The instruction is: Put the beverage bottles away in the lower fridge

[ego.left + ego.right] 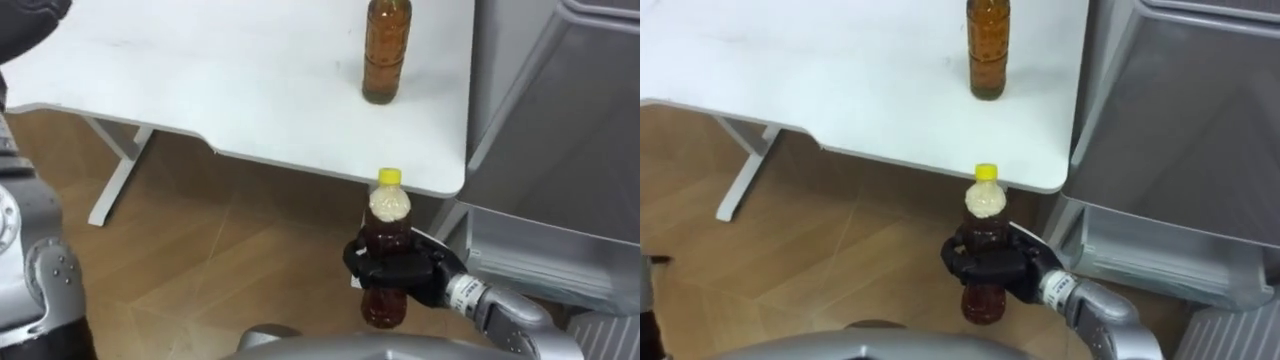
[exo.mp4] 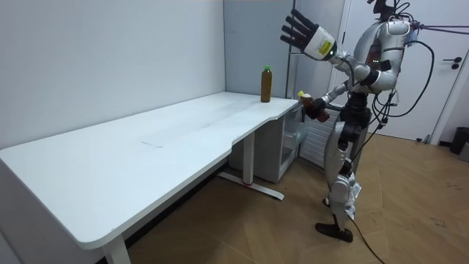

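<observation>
Right hand [image 1: 998, 268] first: its dark fingers are wrapped round the waist of a yellow-capped bottle [image 1: 985, 208] and clamped on it. The bottle is tilted, held in the air just off the edge of the white table [image 1: 840, 80], above the wooden floor [image 1: 790, 230]. There's brown drink inside, nearly full by the look of it, so I'd judge it fairly heavy for its size. That smooth plastic wall could slip, or dent under a hard squeeze. Mid-body is the sensible place to hold, with the cap clear above the fingers, and that's where this grip sits. Out on the table a second bottle [image 1: 988, 45] stands upright toward the fridge end, apart from both hands. It has lighter, amber contents and wants the same round-the-middle hold. Just beside the table, to the right, is the grey fridge [image 1: 1180, 130]. In the room view the left hand [image 2: 299, 31] is raised high, fingers spread, carrying nothing.
</observation>
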